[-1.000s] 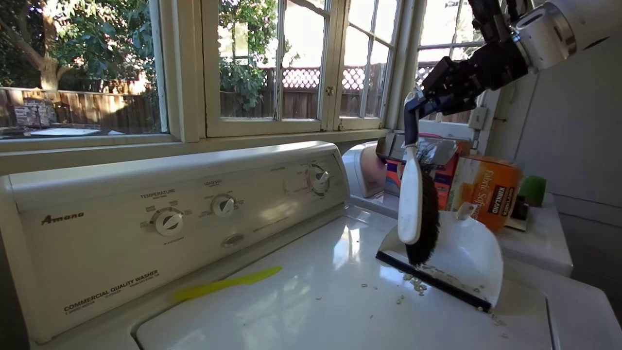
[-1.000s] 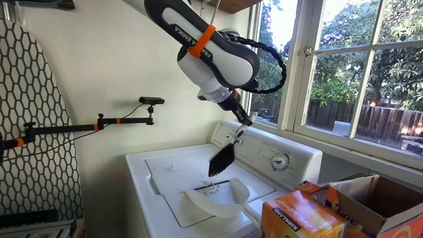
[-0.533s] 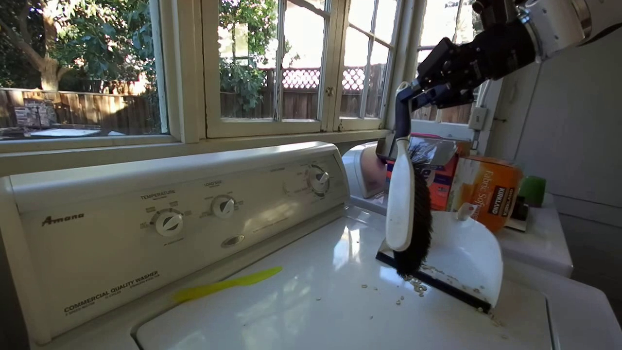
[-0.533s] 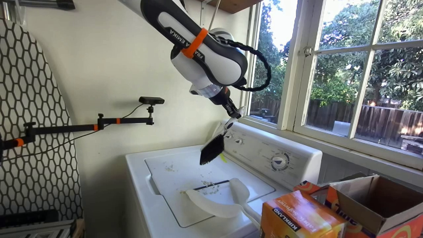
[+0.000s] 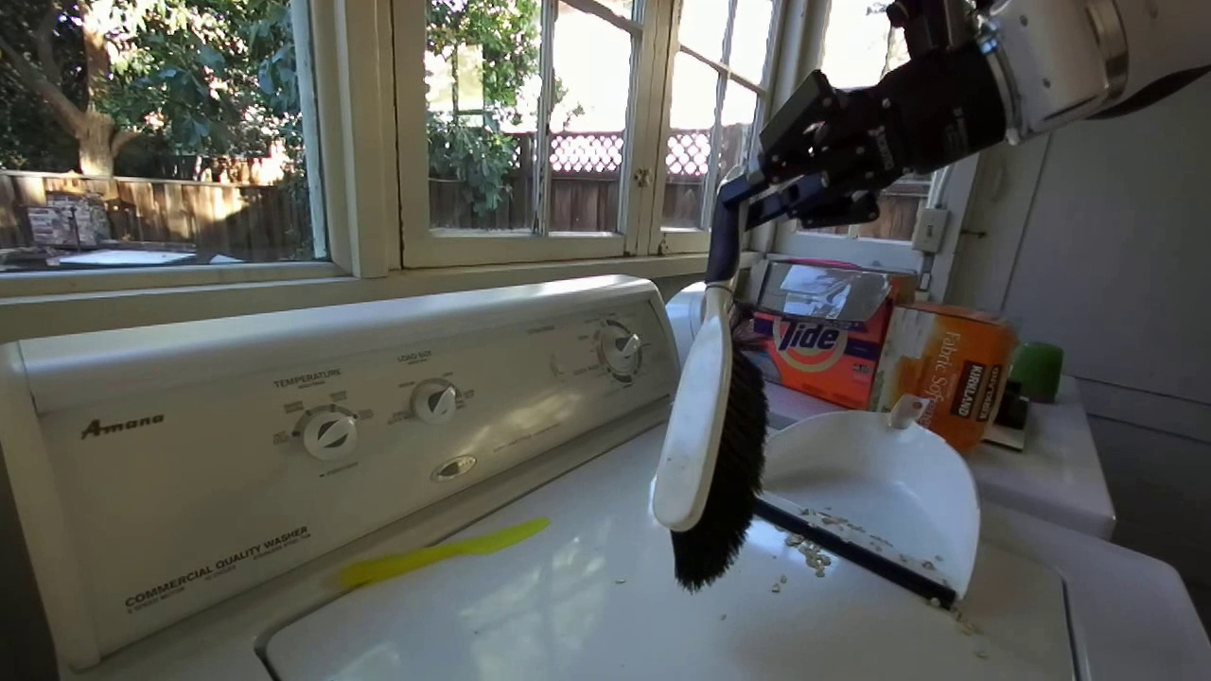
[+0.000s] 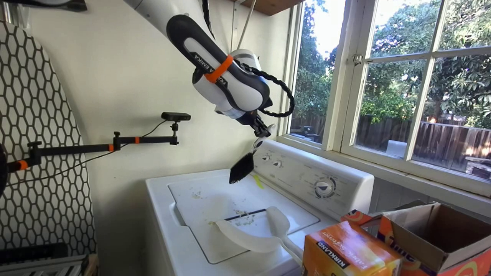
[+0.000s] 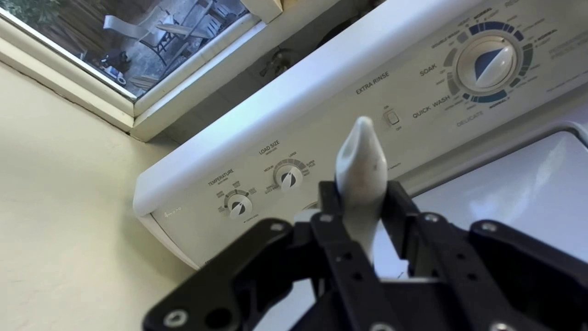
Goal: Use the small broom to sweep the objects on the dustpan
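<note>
My gripper (image 5: pixel 743 194) is shut on the handle of the small broom (image 5: pixel 695 426), which has a white back and dark bristles. The broom hangs tilted, bristles down, and appears raised above the washer lid, beside the dustpan's mouth. In the wrist view the fingers (image 7: pixel 360 197) clasp the white handle end (image 7: pixel 365 156); the bristles are out of that view. The white dustpan (image 5: pixel 880 463) with a black lip lies on the lid and also shows in an exterior view (image 6: pixel 249 239). Small pale flakes (image 5: pixel 809 556) lie at its lip and inside it. More flakes (image 6: pixel 196 194) lie farther off.
The washer's control panel (image 5: pixel 530 378) rises along the back, below the windows. A yellow-green strip (image 5: pixel 445 553) lies at its foot. A fabric softener box (image 6: pixel 345 253) and an open cardboard box (image 6: pixel 433 237) stand beyond the dustpan. A camera arm (image 6: pixel 145 141) juts from the side.
My gripper and the broom have moved away from the dustpan, leftward in both exterior views, uncovering more of the dustpan and the Tide box. The dustpan and most flakes look unmoved.
</note>
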